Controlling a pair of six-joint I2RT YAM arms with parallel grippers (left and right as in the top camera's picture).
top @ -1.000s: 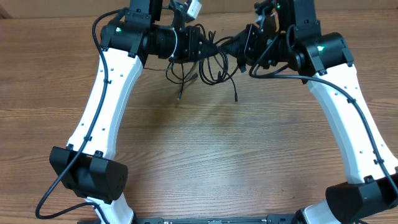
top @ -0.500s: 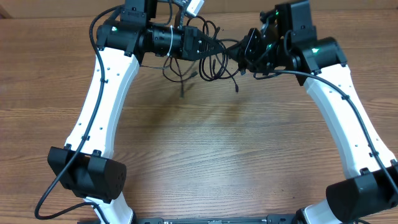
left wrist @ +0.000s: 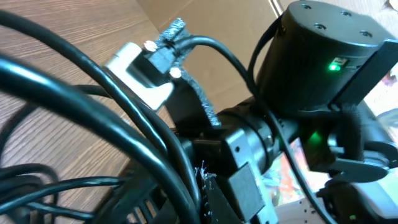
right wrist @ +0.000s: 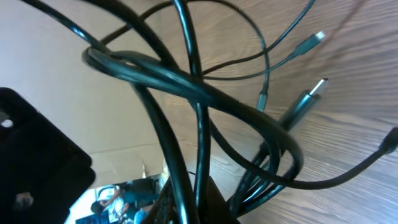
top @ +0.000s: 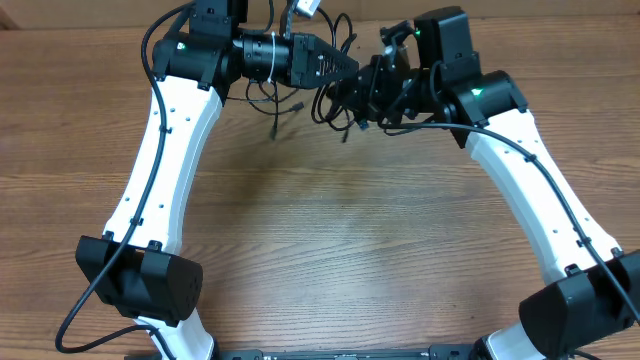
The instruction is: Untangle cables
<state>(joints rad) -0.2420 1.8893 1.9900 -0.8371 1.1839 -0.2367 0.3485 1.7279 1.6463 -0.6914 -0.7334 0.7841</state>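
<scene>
1. Overhead: the left gripper (top: 345,70) and the right gripper (top: 368,88) meet near the far side of the table (top: 330,230). Both are clamped on the cables (top: 333,105), which hang in loops above the wood.
2. Only the right wrist view shows 2 silver-tipped plugs (right wrist: 309,98) dangling.
3. The left wrist view shows blurred cords up close, with the right arm (left wrist: 323,56) behind.

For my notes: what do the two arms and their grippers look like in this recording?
The left arm and right arm each have curved white links between black cylindrical joint housings. A thick black wire runs along each arm, and a green light glows near the right wrist. The left gripper and right gripper are black.
</scene>
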